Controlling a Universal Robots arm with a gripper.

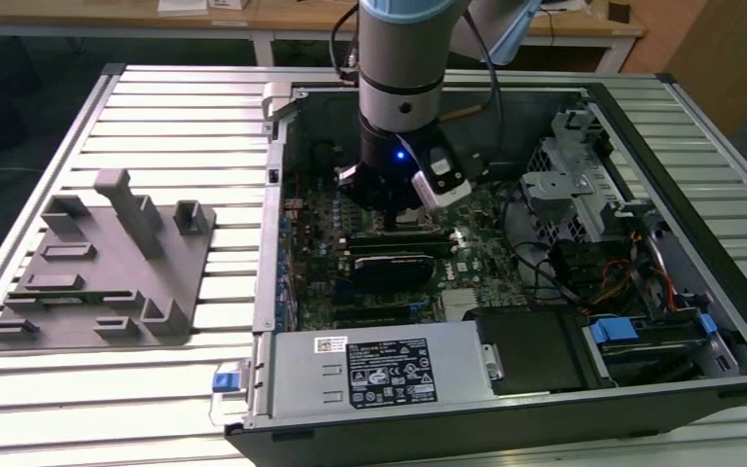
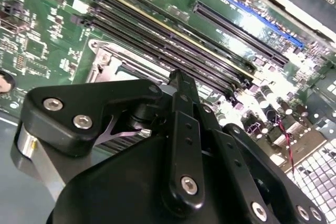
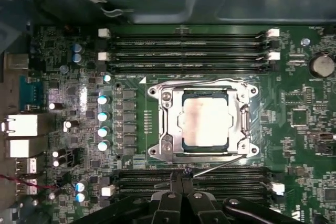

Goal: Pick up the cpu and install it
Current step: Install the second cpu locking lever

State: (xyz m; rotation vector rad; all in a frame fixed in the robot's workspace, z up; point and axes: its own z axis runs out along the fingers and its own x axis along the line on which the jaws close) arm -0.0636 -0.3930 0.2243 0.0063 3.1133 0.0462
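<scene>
The cpu (image 3: 203,119) sits inside the socket frame (image 3: 242,124) on the motherboard (image 3: 299,114), apart from the clenched, empty gripper (image 3: 182,173) beside it — if it lies slightly askew, pins underneath may bend.

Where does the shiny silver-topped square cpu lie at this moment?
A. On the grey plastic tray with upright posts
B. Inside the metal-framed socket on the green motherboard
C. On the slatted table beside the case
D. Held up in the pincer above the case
B: in the first wrist view the shiny silver-topped square cpu sits within the metal-framed socket on the green motherboard.
</scene>
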